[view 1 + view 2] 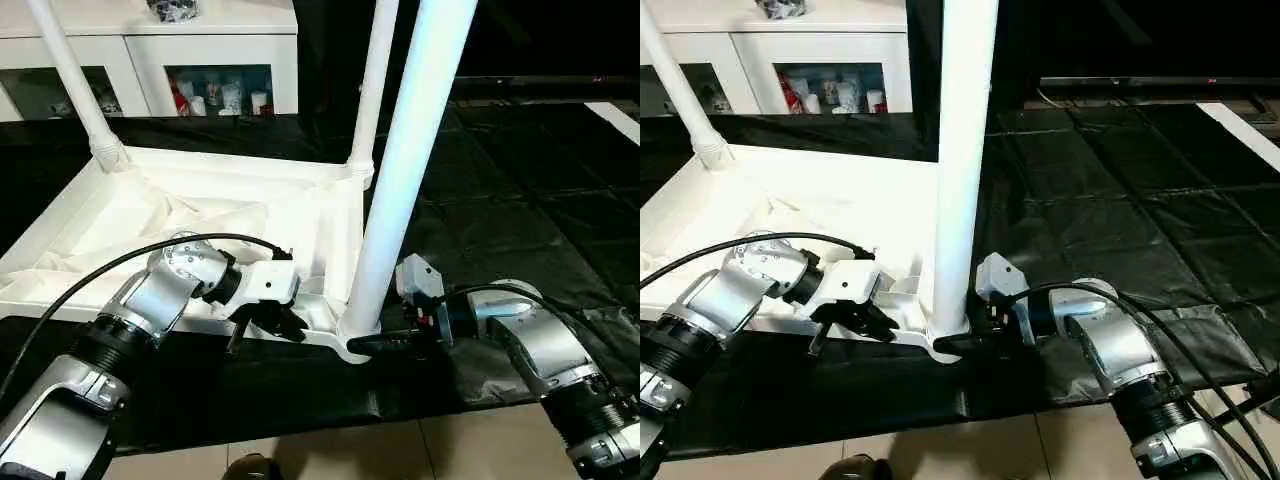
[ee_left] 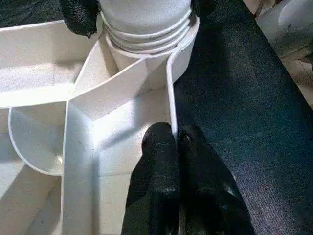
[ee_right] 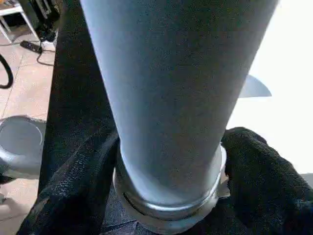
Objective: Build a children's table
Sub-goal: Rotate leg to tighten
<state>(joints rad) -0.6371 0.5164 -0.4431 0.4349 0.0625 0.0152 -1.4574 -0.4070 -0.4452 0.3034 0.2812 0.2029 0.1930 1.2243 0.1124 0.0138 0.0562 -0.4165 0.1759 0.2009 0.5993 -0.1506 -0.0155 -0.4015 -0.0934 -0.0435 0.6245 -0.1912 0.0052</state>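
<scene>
Left hand [image 2: 177,142]: we see its fingers pinched together on the thin rim of the tabletop [image 1: 150,215].
Right hand [image 3: 168,161]: fingers clamped around the base of the near leg [image 1: 405,160].
Tabletop: upside down on black sheeting [image 1: 520,200].

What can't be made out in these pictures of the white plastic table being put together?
- Tops of the long white tubular legs: cut off by the upper edge in both eye views.
- How deep the near leg's thread sits in the round corner socket: the socket wall hides it, left wrist view.
- Small items in the white glass-door cabinet: too small, left eye view.
</scene>
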